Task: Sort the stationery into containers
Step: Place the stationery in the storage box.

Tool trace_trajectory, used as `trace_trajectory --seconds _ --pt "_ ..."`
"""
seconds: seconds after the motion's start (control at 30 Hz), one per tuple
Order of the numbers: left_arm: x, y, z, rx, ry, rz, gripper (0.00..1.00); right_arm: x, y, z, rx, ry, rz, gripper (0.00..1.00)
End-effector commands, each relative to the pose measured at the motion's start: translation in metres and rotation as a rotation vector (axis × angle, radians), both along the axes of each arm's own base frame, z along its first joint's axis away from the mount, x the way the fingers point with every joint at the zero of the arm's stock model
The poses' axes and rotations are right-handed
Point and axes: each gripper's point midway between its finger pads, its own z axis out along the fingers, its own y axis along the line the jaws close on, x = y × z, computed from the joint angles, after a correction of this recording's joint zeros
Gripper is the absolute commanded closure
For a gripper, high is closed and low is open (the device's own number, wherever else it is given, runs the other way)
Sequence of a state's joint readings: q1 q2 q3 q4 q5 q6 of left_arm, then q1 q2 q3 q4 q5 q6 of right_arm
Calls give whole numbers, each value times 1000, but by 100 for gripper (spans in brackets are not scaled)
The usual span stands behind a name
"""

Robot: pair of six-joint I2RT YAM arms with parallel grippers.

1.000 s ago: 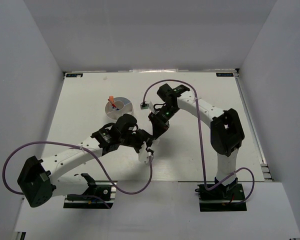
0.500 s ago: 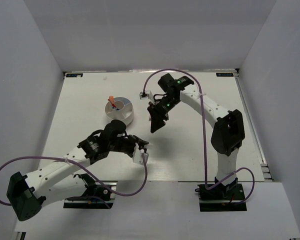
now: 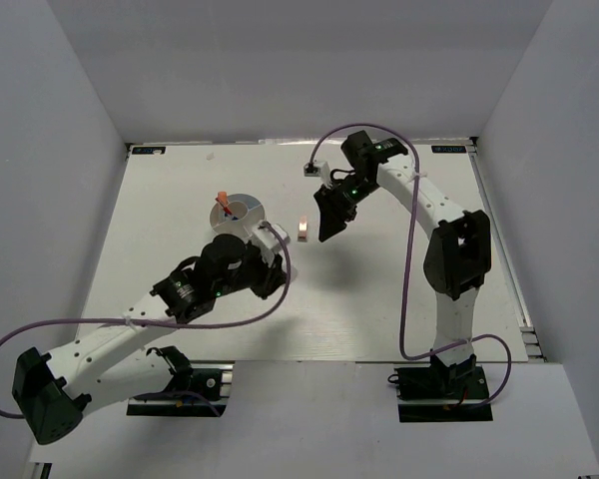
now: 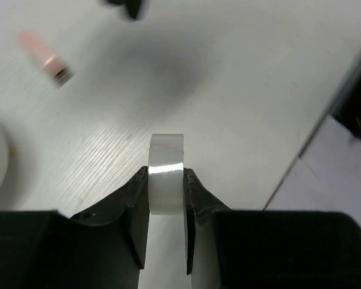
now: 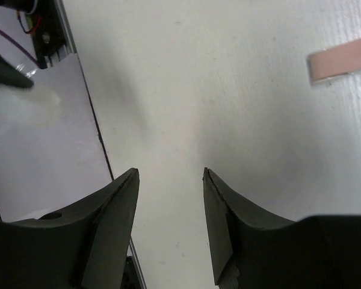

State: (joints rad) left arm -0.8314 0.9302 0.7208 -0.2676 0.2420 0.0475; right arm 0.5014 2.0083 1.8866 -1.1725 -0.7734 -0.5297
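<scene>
You are pinching the white ring edge-on in the narrowly parted left tool, near the tub. Be centring it over one compartment before releasing. The right tool is hanging wide apart and empty above the surface, near the tan clip.

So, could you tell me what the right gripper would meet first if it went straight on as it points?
Probably just bare table; the right gripper frames nothing else, and the tan clip lies off to its side.
</scene>
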Motion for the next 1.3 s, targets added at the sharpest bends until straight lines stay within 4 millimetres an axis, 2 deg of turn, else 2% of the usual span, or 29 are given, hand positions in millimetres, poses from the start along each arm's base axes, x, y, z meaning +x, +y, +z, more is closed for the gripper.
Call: trace_trajectory --seconds 0.0,0.03,0.1,0.13,0.27,0.33,0.4,0.47,0.5,0.53,0.63,0.67,0.83,1.0,1.27 --pt "48 41 17 -122 194 594 100 4 -10 5 -17 -20 -27 47" --pt "48 58 7 -141 298 751 100 6 -12 4 -26 -22 -37 47" --pt "59 85 9 -184 344 967 100 11 -15 3 -31 -31 -51 47" --pt "52 93 0 -183 426 1042 100 14 -16 2 -34 -34 -56 47" --pt "54 100 -2 -238 562 1169 100 19 -20 0 -44 -37 -72 47" --pt "60 111 1 -311 625 1308 100 20 -24 -4 -55 -31 -78 47" --pt "59 113 -5 -357 720 1425 100 18 -27 -4 -61 -27 -81 47" --pt "66 104 5 -395 787 1413 100 18 -28 -5 -63 -22 -78 47" --pt "70 101 3 -403 817 1431 100 20 -30 -5 -64 -23 -86 47" --pt "76 101 11 -437 843 1451 100 21 -30 -4 -60 -27 -86 47" --pt "85 104 9 -476 906 1542 97 20 -30 -3 -53 -27 -86 47" --pt "93 108 15 -514 906 1568 97 20 -31 -4 -52 -19 -88 47" --pt "98 116 5 -592 1022 1662 98 20 -32 -4 -47 -22 -90 47" --pt "105 137 -10 -642 1079 1765 98 22 -33 -5 -53 -21 -96 47" --pt "134 135 -15 -712 1106 1740 98 25 -29 -9 -44 -7 -93 47"
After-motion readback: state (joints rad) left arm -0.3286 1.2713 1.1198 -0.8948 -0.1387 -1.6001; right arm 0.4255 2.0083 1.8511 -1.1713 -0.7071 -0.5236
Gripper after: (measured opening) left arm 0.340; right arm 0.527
